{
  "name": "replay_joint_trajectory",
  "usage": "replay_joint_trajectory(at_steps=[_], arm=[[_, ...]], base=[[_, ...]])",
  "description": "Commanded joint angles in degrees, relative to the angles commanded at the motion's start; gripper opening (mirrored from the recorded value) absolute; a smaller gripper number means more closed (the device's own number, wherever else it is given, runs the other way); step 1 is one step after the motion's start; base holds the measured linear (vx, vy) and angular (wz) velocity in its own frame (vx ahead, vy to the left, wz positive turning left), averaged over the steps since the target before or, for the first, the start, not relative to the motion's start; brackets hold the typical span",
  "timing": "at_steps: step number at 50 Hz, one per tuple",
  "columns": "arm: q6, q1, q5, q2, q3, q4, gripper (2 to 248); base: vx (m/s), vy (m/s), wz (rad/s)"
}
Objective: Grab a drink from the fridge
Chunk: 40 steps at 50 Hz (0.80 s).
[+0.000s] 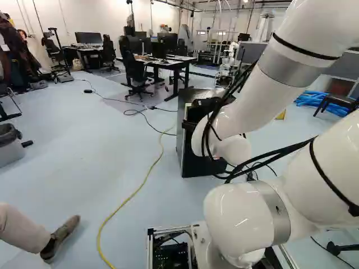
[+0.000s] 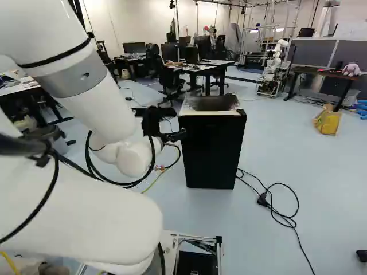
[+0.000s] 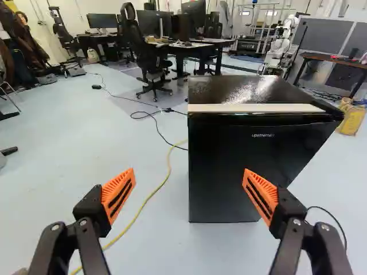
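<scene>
So my gripper (image 2: 178, 135) is spread wide, nothing between the pads, and the black fridge (image 2: 211, 150) sits just ahead on the floor (image 2: 287, 166), door shut.

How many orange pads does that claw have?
2. One pad is on the claw's finger nearer the yellow cable; the other pad is on the finger that overlaps the black fridge in the wrist view. Neither is hidden.
</scene>
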Motion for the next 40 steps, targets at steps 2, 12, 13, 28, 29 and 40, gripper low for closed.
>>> replay_joint_trajectory(at_steps=[2, 12, 13, 28, 29, 40], arm=[[0.00, 0.06, 0.00, -0.12, -0.10, 0.00, 247], [0.00, 0.90, 0.00, -1.24, -1.05, 0.00, 247], [0.00, 1.03, 0.00, -1.31, -1.12, 0.00, 247], [0.00, 2.64, 0.00, -1.82, -1.55, 2.38, 247], [0.00, 2.76, 0.00, -1.83, -1.56, 2.76, 247], [0.00, 4.02, 0.00, -1.88, -1.61, 7.09, 247]], base=[[0.000, 0.000, 0.000], [0.000, 0.000, 0.000], [0.000, 0.000, 0.000], [0.000, 0.000, 0.000], [0.000, 0.000, 0.000], [0.000, 0.000, 0.000]])
